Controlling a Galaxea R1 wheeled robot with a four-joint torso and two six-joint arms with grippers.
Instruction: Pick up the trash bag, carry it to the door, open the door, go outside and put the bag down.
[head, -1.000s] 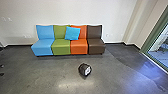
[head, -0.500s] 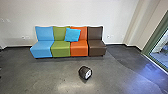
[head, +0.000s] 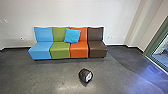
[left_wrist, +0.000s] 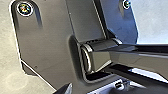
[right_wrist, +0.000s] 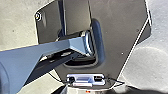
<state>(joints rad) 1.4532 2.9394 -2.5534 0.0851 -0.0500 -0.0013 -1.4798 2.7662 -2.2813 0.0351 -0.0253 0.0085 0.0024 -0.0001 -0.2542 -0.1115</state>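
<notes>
A small black trash bag (head: 85, 75) with a white patch on one side lies on the floor in front of the seats, a little right of the middle in the head view. At the right edge stands a green-framed glass door or window (head: 153, 46); which of the two I cannot tell. In the left wrist view, a dark pointed part of my left gripper (left_wrist: 64, 89) shows low in the picture. Dark parts of my right gripper (right_wrist: 88, 91) appear low in the right wrist view. The bag lies apart from both grippers.
Against the white wall (head: 82, 12) stands a row of joined seats, blue (head: 40, 50), green (head: 60, 50), orange (head: 79, 51) and brown (head: 97, 50), with a blue cushion (head: 72, 35) on it. Grey floor (head: 50, 75) stretches around the bag.
The head view has shifted as the camera moved: the seats and the bag now show slightly larger and lower. The bag still lies on the floor.
</notes>
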